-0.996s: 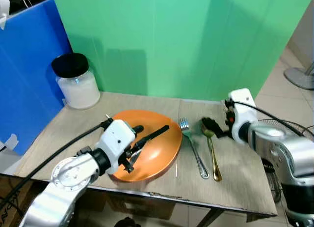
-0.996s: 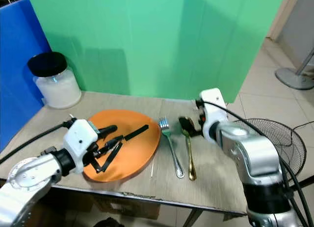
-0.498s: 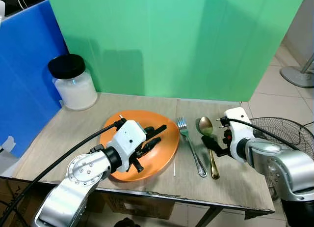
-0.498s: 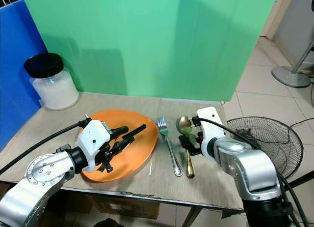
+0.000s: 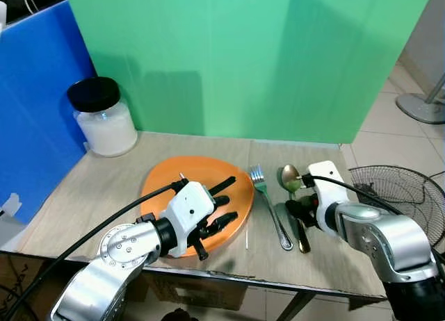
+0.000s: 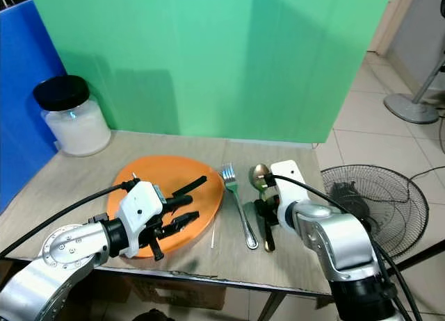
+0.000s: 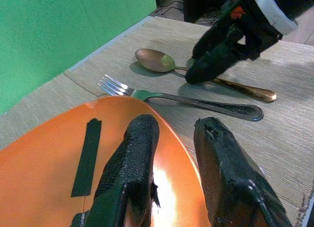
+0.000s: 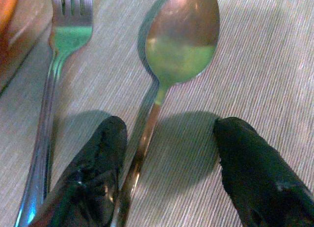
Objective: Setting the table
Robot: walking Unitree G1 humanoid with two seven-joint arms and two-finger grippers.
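Fingers (image 7: 132, 173) of the left gripper (image 5: 221, 206) spread apart over the round orange plate (image 5: 167, 189); right gripper (image 8: 167, 173) fingers gape astride the gold spoon (image 8: 179, 35) handle, right of the plate beside the steel fork (image 5: 268, 203) on the desk (image 5: 90, 189).

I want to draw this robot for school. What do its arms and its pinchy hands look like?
Both arms are shiny silver with round joints. Each wrist has a white boxy block, and a thick black cable loops along each arm. The left gripper and the right gripper each have two long black fingers with a rough, rubbery look. There is a small red mark on the right wrist.
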